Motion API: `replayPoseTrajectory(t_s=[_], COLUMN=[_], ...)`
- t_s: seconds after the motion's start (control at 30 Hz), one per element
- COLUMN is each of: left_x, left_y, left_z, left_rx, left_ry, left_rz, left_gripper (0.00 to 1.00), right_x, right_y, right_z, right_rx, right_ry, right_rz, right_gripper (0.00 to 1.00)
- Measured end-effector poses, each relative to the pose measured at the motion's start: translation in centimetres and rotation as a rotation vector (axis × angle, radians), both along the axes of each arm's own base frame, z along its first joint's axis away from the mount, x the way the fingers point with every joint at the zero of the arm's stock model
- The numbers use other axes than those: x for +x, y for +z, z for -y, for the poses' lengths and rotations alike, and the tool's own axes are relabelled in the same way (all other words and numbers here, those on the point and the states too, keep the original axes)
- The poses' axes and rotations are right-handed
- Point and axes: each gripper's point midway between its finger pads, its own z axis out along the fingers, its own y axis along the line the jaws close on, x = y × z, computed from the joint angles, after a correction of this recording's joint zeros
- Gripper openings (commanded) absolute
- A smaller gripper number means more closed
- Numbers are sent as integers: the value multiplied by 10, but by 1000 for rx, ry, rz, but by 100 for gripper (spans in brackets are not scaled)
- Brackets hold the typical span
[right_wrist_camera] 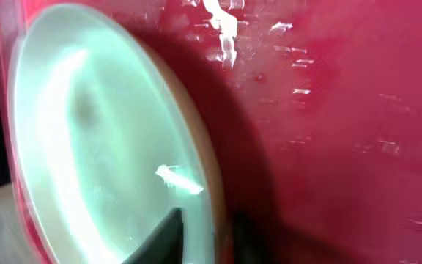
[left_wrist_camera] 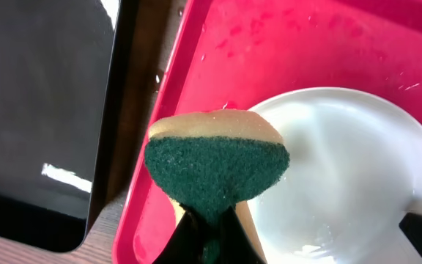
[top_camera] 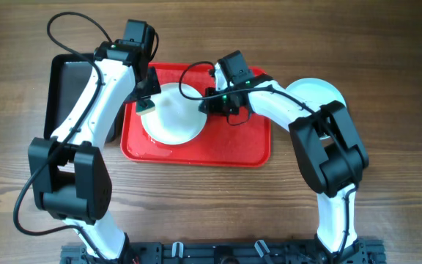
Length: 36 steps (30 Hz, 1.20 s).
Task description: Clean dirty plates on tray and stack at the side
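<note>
A white plate lies on the left half of the red tray. My left gripper is shut on a green and tan sponge held over the plate's left rim. My right gripper is slightly open at the plate's right rim, one finger above and one below it; the plate looks tilted up off the tray. A pale aqua-blue plate lies on the table to the right of the tray, partly under my right arm.
A black tray stands left of the red tray, with a strip of wood table between them. Water drops spot the red tray surface. The arm bases stand at the table's front edge.
</note>
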Motion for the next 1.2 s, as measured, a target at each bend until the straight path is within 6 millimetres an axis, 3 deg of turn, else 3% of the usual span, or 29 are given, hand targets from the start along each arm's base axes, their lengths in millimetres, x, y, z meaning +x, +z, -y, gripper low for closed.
replayPoseTrajectory(t_s=[0.17, 0.27, 0.53, 0.73, 0.83, 1.07, 1.2], left_x=[-1, 0, 3, 2, 2, 15, 13], left_y=[-2, -4, -7, -8, -8, -5, -12], left_z=[0, -2, -24, -30, -27, -15, -8], left_rx=[1, -4, -93, -128, -142, -214, -249], left_ry=[-1, 5, 81, 107, 102, 83, 75], left_rz=[-7, -11, -22, -29, -31, 17, 11], left_gripper=[4, 4, 4, 4, 4, 4, 4], right_x=[0, 1, -9, -25, -23, -12, -14], right_y=[2, 1, -4, 3, 24, 103, 123], right_z=[-2, -1, 8, 37, 59, 95, 102], right_rx=[-1, -12, -71, -232, -335, -543, -662], right_ry=[10, 6, 4, -22, -47, -127, -143], right_rz=[13, 18, -27, -57, 6, 279, 383], right_gripper=[27, 5, 4, 4, 4, 4, 4])
